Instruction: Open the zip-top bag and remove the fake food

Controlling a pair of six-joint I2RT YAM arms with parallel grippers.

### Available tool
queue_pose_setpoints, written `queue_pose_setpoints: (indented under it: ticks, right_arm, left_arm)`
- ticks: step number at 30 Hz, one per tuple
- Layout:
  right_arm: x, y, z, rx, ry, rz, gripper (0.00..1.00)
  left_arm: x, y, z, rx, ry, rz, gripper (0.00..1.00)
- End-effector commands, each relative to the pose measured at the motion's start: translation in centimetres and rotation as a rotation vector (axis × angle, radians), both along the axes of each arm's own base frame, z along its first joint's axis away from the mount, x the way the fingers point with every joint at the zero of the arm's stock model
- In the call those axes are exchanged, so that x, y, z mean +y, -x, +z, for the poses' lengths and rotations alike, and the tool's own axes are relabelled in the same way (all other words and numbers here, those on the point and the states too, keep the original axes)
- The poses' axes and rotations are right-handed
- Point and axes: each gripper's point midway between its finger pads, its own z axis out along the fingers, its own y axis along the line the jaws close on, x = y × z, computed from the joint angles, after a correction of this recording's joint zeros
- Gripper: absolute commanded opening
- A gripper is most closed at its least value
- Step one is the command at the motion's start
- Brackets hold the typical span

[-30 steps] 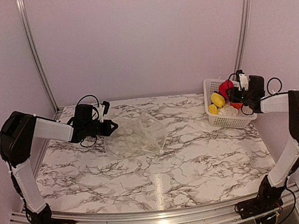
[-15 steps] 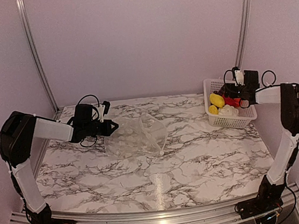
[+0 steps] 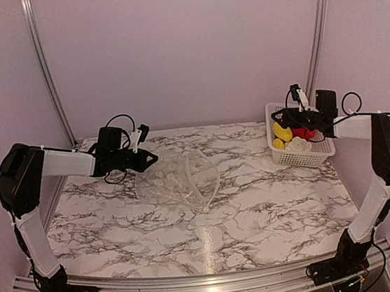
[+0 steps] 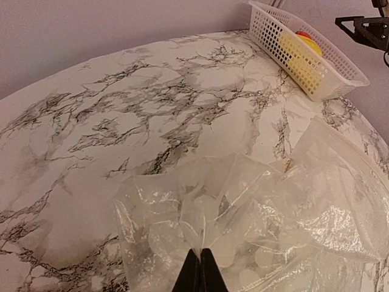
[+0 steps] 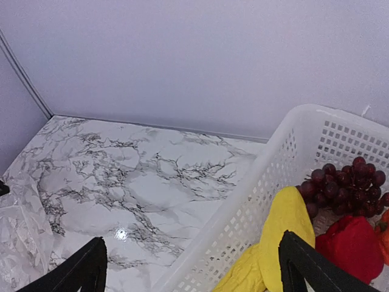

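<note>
Left end effector (image 4: 197,274) clamped on bag (image 4: 243,207) at desk (image 3: 258,209) centre, right end effector (image 5: 191,243) spread wide over basket (image 5: 267,164) of food (image 5: 289,213), far right corner.

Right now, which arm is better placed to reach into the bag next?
Right. The right claw is open and empty by the basket, so it is free to move. The left claw is shut on the bag and should keep holding it.

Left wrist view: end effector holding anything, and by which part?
Left end effector pinches the zip-top bag by a crumpled fold at its near edge.
</note>
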Motion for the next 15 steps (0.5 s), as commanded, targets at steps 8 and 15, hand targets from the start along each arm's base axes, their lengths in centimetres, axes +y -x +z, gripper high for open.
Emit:
queue_pose_setpoints:
  ticks: [8,15]
  right_arm:
    - [11.9,4.7,1.1,-0.043,-0.028,0.335,0.95]
    - [16.4,6.5,0.7,-0.038,-0.029,0.446,0.95]
  left_arm:
    - [-0.3,-1.4,1.7,-0.004,-0.055,-0.033,0.07]
    - [-0.1,-1.5,2.2,0.012,-0.065,-0.020,0.34]
